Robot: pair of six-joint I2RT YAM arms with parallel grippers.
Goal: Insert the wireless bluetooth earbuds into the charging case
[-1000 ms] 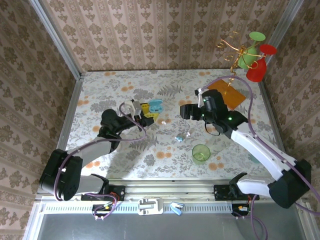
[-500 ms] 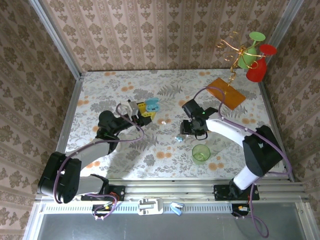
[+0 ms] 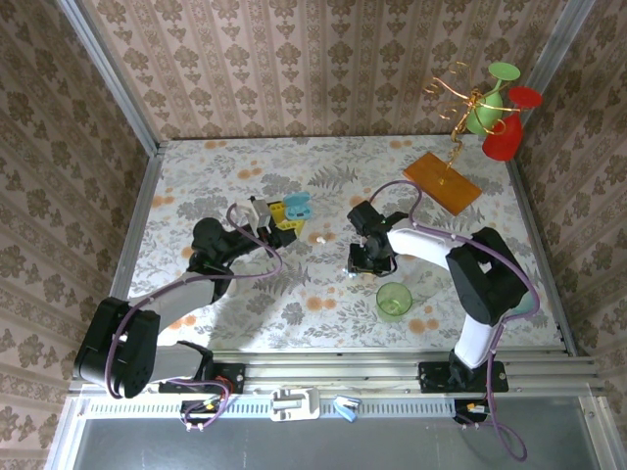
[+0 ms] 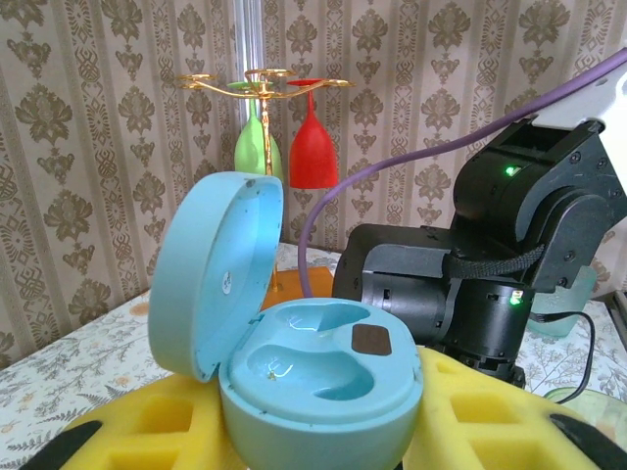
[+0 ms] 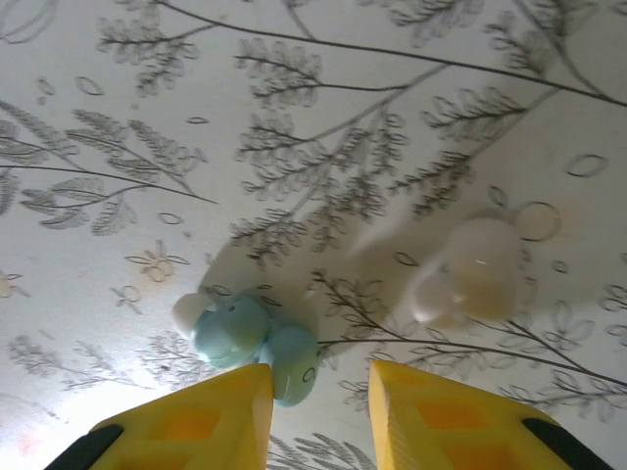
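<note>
Here, a pale blue earbud [image 5: 250, 338] lies on the floral surface [image 3: 245, 294] near the middle; it shows a whitish tip on one end, and its other end touches the inner edge of one of the right fingers [image 5: 225, 406]; those yellow fingers are apart, held low over the surface, with the gap between them just beside the earbud. A white earbud [image 5: 470, 269] lies close by, apart from the blue one and outside the gap. Another white earbud [image 3: 319, 238] sits alone to the left of the right arm, between the two arms.

The case [image 4: 323, 387], light blue, is clamped between the left fingers [image 4: 480, 411], which are yellow too; its lid stands open and tilted back, its two wells face up, and a small dark patch sits between them. From above, the case is left of centre, well apart from the earbuds.

A green cup [image 3: 394, 300] stands just near and right of the right fingers; an orange board [image 3: 443, 182] lies farther off at the far right; by it a gold stand [image 3: 460, 98] carries a green glass [image 3: 495, 98] and a red glass [image 3: 507, 132].
</note>
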